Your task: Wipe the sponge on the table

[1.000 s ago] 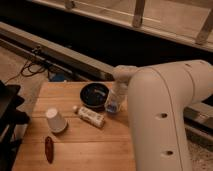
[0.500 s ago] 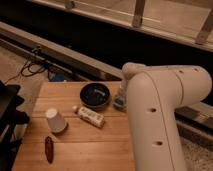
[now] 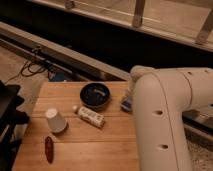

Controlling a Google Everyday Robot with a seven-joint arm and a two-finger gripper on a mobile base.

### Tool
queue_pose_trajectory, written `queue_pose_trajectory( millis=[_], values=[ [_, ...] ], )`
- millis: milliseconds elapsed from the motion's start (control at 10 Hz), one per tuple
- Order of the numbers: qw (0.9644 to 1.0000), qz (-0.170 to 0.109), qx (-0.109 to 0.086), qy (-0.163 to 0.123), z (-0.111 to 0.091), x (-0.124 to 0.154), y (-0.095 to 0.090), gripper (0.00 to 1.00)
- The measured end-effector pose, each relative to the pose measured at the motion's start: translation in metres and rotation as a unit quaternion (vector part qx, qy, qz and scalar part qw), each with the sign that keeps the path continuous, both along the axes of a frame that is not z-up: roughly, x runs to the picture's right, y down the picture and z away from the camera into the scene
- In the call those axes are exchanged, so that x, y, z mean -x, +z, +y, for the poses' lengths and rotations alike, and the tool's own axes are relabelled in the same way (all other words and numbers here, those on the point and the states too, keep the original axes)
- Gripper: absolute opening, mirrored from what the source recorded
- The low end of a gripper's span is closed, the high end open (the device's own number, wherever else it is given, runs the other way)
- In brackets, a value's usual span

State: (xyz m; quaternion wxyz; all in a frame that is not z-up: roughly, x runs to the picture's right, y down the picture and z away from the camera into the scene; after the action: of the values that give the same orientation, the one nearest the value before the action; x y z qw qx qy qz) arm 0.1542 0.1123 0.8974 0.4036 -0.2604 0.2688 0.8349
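Note:
The sponge point(image 3: 125, 106), a small light-blue block, lies at the right edge of the light-brown wooden table point(image 3: 90, 145), just right of the dark bowl. My gripper point(image 3: 128, 96) sits directly over it, mostly hidden behind my big white arm point(image 3: 165, 115). Only a sliver of the sponge shows past the arm. The arm covers the table's right side from the sponge down to the near corner.
A dark bowl point(image 3: 95, 95) stands at the table's back middle. A white bottle point(image 3: 90, 116) lies on its side in front of it. An upturned white cup point(image 3: 55, 120) and a reddish-brown item point(image 3: 49, 149) sit at the left. A black object point(image 3: 10, 117) stands off the left edge.
The gripper and the sponge have slid to the right, away from the bowl toward the table's right edge. The arm now hides less of the right side.

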Motion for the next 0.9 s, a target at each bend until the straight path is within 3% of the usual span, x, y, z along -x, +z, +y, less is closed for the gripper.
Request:
queue_pose_trajectory(
  millis=[200, 400, 700, 900],
  values=[
    [1.0000, 0.001, 0.003, 0.005, 0.016, -0.007, -0.020, 0.17],
    [0.9997, -0.022, -0.004, -0.003, 0.023, 0.008, -0.035, 0.17],
    [0.9959, -0.087, -0.002, -0.024, 0.032, 0.064, -0.052, 0.17],
    [0.9896, -0.136, 0.012, -0.045, 0.041, 0.105, -0.061, 0.17]
  ],
)
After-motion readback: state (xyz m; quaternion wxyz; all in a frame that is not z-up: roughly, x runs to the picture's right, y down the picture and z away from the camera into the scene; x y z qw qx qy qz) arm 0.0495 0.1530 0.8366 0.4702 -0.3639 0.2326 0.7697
